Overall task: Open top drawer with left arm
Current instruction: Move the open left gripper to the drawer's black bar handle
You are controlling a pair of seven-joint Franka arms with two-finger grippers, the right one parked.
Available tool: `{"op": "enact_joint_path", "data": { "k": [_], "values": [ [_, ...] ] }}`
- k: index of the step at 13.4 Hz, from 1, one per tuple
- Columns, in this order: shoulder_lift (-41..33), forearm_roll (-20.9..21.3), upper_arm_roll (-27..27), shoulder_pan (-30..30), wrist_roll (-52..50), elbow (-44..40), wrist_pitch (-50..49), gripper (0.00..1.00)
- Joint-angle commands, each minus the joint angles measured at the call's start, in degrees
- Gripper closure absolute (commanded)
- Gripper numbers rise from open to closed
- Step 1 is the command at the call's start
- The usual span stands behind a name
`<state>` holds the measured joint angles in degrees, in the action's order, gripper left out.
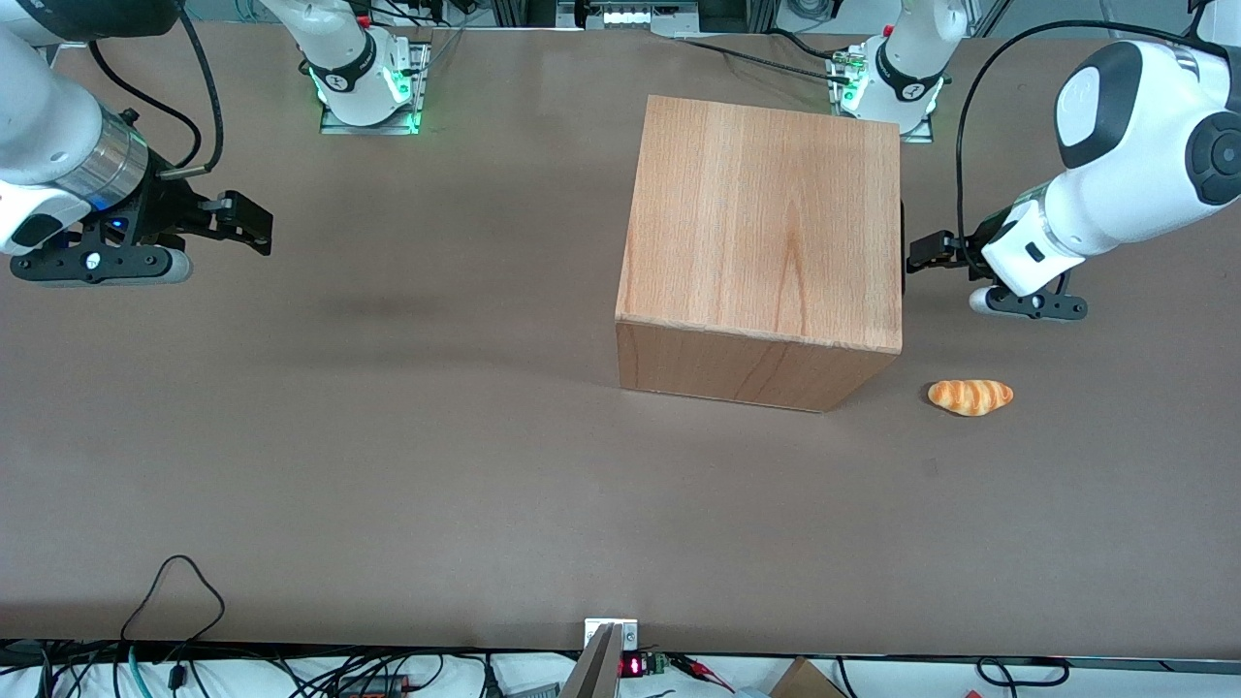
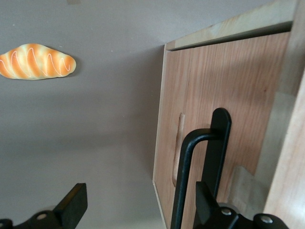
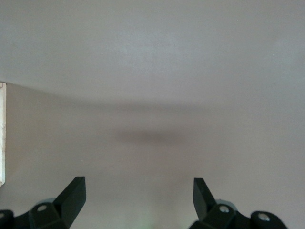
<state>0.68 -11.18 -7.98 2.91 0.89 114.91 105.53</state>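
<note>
So the big wooden cabinet (image 1: 761, 252) sits on the brown table (image 1: 388, 436), and everything's easiest to place relative to that. Its drawer face points toward the working arm's end of the table, so from the front camera you only get the top and one plain side panel.

The left arm (image 1: 1115, 165) reaches in at cabinet height, and its gripper (image 1: 921, 254) sits right up against the drawer face. In the wrist view the top drawer (image 2: 214, 95) looks closed, its front panel about flush with the cabinet frame around it. The black bar handle (image 2: 190, 176) stands out from that panel.

The fingers are spread wide. One finger (image 2: 206, 200) is right next to the handle, between the bar and the wood panel as far as I can tell, and the other finger (image 2: 74, 202) hangs out over bare table, well clear of the cabinet. Nothing is clamped. Can't tell if the near finger actually touches the bar.

There's also a little bread roll (image 1: 970, 396) lying on the table near the cabinet's drawer-side corner, closer to the front camera than the gripper.
</note>
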Motion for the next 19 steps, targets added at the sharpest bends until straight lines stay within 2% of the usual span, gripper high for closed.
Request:
{"op": "enact_joint_path", "data": {
  "k": [1, 19],
  "values": [
    [0.11, -1.39, -0.28, 0.25, 2.62, 1.36, 1.43, 0.00],
    [3.63, -0.95, -1.69, 0.78, 3.95, 2.33, 3.19, 0.00]
  ]
}}
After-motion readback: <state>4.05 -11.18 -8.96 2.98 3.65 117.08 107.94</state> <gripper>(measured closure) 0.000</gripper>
